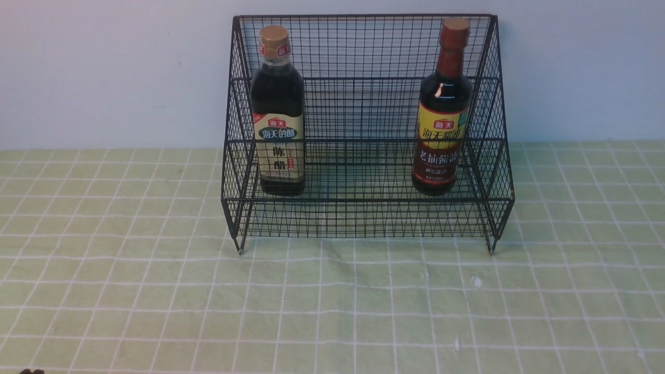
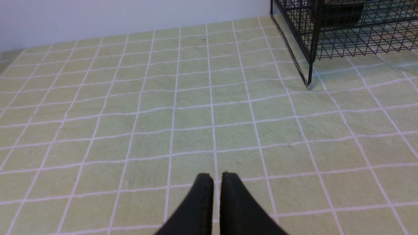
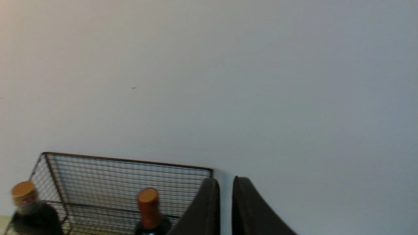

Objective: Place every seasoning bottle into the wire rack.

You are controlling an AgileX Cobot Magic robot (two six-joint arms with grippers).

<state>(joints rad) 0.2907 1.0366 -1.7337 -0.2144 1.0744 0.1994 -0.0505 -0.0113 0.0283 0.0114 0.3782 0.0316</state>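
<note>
Both bottles stand upright in the wire rack (image 1: 363,130), on its lower front tier as far as the front view shows: the square bottle (image 1: 278,114) with the gold cap at the rack's left end, the long-necked bottle (image 1: 442,111) with the brown-red cap at its right end. They are well apart and neither leans on the mesh. By my judgement the placing is finished, and what is left for you is to clear both arms away cleanly.

To do that well, keep the right arm high and draw it back toward yourself rather than sideways; its camera looks over the rack's top edge, so a drop or swing could clip the back rim or the long-necked bottle's cap. Keep the left arm low over the green checked cloth (image 1: 156,291) and away from the rack's near leg (image 2: 308,76), which shows close to its path.

The left gripper (image 2: 217,178) has its jaws drawn nearly together, with only a thin slit between the tips, and it holds nothing; it hangs above bare cloth. The right gripper (image 3: 225,182) shows the same narrow gap, holds nothing, and touches neither bottle nor rack. Only a dark tip of the left gripper appears in the front view, at its bottom left corner.
</note>
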